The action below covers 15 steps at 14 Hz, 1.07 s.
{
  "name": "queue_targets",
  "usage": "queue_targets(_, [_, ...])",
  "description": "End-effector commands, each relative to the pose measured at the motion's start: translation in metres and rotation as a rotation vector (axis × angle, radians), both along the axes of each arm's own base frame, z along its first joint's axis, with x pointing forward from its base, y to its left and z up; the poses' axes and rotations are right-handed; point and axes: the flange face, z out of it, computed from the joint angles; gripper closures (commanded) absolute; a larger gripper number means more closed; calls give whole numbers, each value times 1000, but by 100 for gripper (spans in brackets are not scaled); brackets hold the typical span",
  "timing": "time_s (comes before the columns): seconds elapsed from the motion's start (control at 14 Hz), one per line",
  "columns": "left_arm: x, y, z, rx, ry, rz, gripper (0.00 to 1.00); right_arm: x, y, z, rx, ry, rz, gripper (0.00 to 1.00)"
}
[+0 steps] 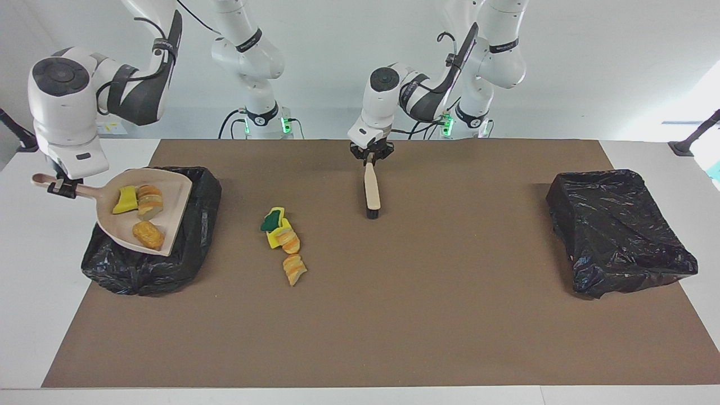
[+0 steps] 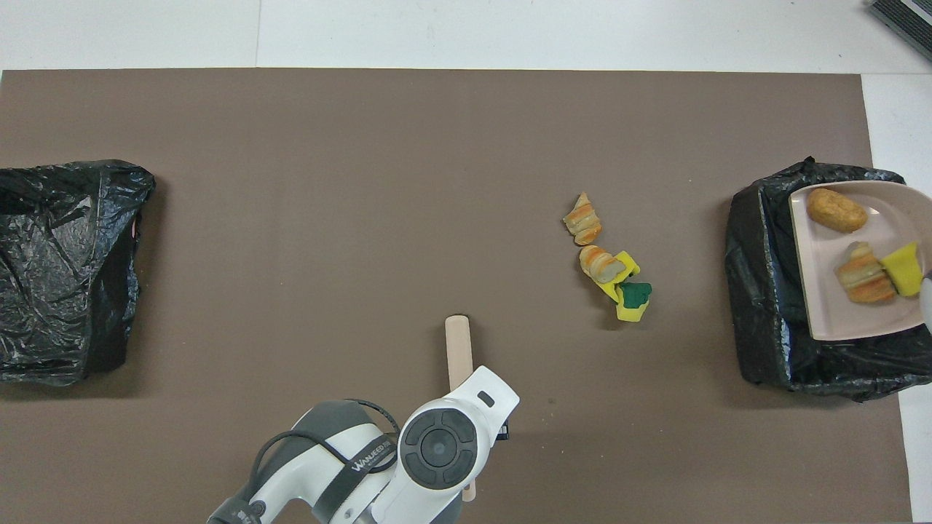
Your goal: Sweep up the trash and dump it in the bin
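My right gripper [image 1: 62, 187] is shut on the handle of the beige dustpan [image 1: 173, 198], held tilted over the black-bagged bin [image 1: 197, 225] at the right arm's end of the table. In the pan [image 2: 823, 291] lie a yellow sponge wedge [image 1: 125, 200] and two bread-like chunks [image 1: 149, 201]. More trash [image 1: 284, 239] lies on the brown mat: a green-topped yellow sponge [image 2: 632, 298] and two orange-tan chunks [image 2: 582, 218]. My left gripper [image 1: 369, 159] is shut on the brush [image 1: 372, 191], bristles down at the mat near the robots.
A second black-bagged bin [image 1: 619, 230] sits at the left arm's end of the table [image 2: 65, 269]. The brown mat [image 1: 427, 315] covers most of the white table. The left arm's wrist [image 2: 437, 444] covers the brush's handle from above.
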Motion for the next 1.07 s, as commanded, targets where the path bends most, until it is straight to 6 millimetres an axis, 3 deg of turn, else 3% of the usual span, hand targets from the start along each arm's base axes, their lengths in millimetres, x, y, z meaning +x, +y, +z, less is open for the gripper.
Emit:
queue_targets(0.0, [1, 3, 0, 6, -7, -2, 0, -39, 24, -7, -138, -89, 6, 100])
queue_targets(0.29, [43, 29, 26, 13, 11, 82, 0, -55, 40, -6, -276, -123, 39, 100])
queue_targets(0.43, [72, 55, 32, 37, 39, 149, 0, -57, 40, -3, -325, -117, 71, 100])
queue_targets(0.64, [122, 109, 46, 20, 26, 285, 0, -64, 34, 9, -352, -126, 60, 100])
queue_targets(0.71, [135, 128, 54, 13, 20, 327, 0, -72, 36, 24, -365, -146, 52, 100])
queue_targets(0.86, [153, 165, 68, 3, 13, 404, 0, -85, 41, 37, -405, -167, 84, 100])
queue_targets(1.0, [168, 212, 86, -6, 8, 471, 0, -91, 56, 38, -495, -208, 195, 100])
